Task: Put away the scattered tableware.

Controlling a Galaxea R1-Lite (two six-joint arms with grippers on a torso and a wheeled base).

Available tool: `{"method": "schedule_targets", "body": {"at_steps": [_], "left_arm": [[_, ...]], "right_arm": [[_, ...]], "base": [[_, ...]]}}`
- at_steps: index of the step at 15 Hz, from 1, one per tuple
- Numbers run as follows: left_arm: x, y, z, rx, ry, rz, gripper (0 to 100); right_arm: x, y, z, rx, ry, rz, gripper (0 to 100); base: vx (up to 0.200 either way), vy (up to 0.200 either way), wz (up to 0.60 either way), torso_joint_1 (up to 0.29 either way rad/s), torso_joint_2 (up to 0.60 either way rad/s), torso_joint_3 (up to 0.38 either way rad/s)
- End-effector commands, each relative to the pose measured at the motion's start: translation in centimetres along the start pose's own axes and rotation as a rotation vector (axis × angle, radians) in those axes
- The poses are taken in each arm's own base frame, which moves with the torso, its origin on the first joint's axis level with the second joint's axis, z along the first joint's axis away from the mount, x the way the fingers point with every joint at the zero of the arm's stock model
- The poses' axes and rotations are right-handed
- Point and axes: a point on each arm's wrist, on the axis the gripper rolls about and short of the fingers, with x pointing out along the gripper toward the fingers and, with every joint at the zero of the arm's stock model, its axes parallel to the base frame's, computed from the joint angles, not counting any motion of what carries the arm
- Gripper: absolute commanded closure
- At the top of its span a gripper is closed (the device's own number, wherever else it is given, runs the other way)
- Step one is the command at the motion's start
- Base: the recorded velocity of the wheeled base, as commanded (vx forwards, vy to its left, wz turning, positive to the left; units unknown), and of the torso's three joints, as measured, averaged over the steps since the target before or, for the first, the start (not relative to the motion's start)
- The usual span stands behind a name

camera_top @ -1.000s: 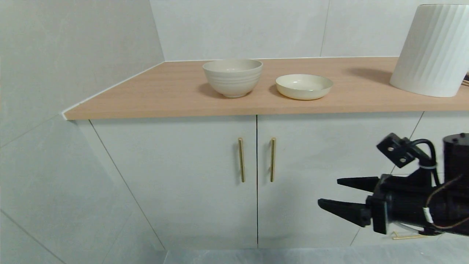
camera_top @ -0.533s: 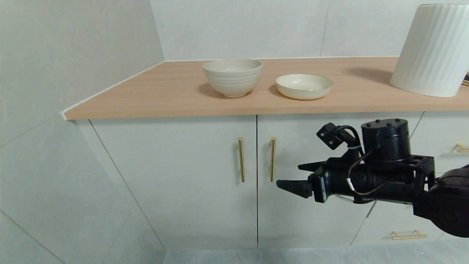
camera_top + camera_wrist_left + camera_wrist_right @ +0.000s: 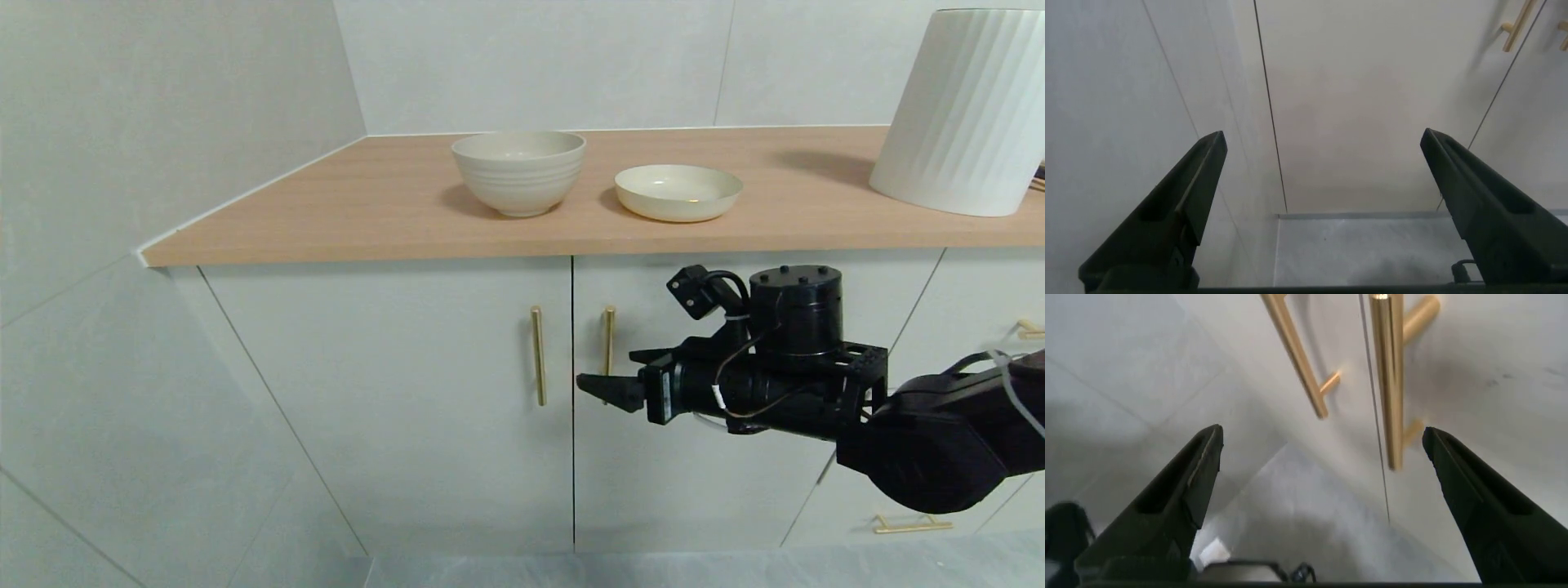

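- Bowl (image 3: 518,173): deep and round, off-white leaning to pale grey-beige, with faint ridged bands around its outer wall and a narrow foot. It stands upright on the wood-toned countertop (image 3: 367,220), left of the middle.
- Shallow dish (image 3: 678,193): cream, low and wide, with a glossy inside. It stands upright on the same countertop just right of the bowl, a small gap between them, and a little nearer the front edge.
- My right gripper (image 3: 611,369) is below the countertop, in front of the pale cabinet doors (image 3: 392,392), pointing left. Its fingers are spread apart with nothing gripped.
- Its tips are level with the right door's brass handle (image 3: 608,339). In the right wrist view that handle lies in the gap ahead of my fingers. I cannot tell whether a fingertip touches it.
- The left door's brass handle (image 3: 537,356) stands just left of the seam between the doors, apart from my fingers.
- My left gripper (image 3: 1323,140) has its fingers wide apart and nothing between them. It faces a pale panel, with grey floor (image 3: 1372,245) below.
- A white ribbed shade (image 3: 963,114) stands at the far right of the countertop, well apart from the dish.
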Motion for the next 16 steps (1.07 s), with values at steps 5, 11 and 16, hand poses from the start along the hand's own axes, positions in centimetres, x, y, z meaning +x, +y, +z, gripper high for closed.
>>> {"method": "schedule_targets", "body": {"at_steps": [5, 11, 16], "left_arm": [[0.0, 0.0, 0.0, 0.002, -0.001, 0.001, 0], [0.0, 0.0, 0.0, 0.002, -0.001, 0.001, 0], [0.0, 0.0, 0.0, 0.002, -0.001, 0.001, 0]], "right_arm": [[3.0, -1.0, -2.2, 0.016, -0.042, 0.014, 0], [4.1, -1.1, -2.9, 0.052, -0.062, 0.030, 0], [4.0, 0.3, -2.3, 0.126, -0.105, 0.082, 0]], "base": [[0.000, 0.000, 0.00, 0.000, 0.00, 0.000], [0.000, 0.000, 0.00, 0.000, 0.00, 0.000], [0.000, 0.000, 0.00, 0.000, 0.00, 0.000]]}}
